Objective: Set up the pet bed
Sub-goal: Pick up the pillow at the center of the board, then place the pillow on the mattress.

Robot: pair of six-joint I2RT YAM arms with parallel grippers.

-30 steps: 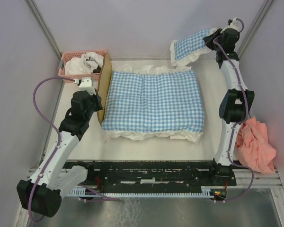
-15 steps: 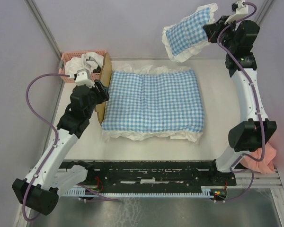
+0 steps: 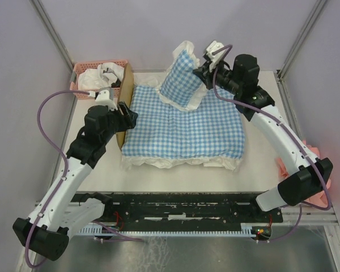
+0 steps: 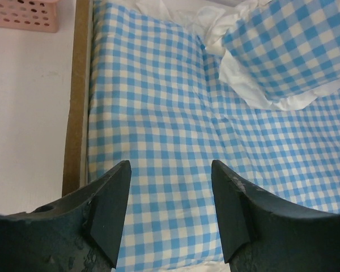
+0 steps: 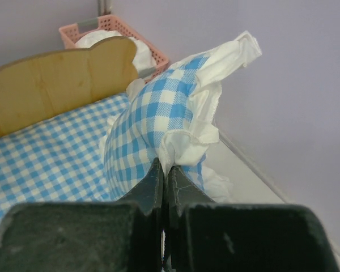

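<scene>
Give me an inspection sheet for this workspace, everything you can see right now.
Surface: white table, visible around the bed.
Job's things: pet bed, wooden headboard at left; gingham mattress lying in it; gingham pillow held tilted at its far edge.
Clutter: pink basket with white cloth, far left; peach cloth at right, partly behind the arm.
Grippers: left pincer open above the mattress, holding nothing; right pincer shut on the pillow's ruffle.
Cables: purple cable looping beside the left arm, clear of bedding.
Surroundings: lilac walls, metal corner posts.
</scene>
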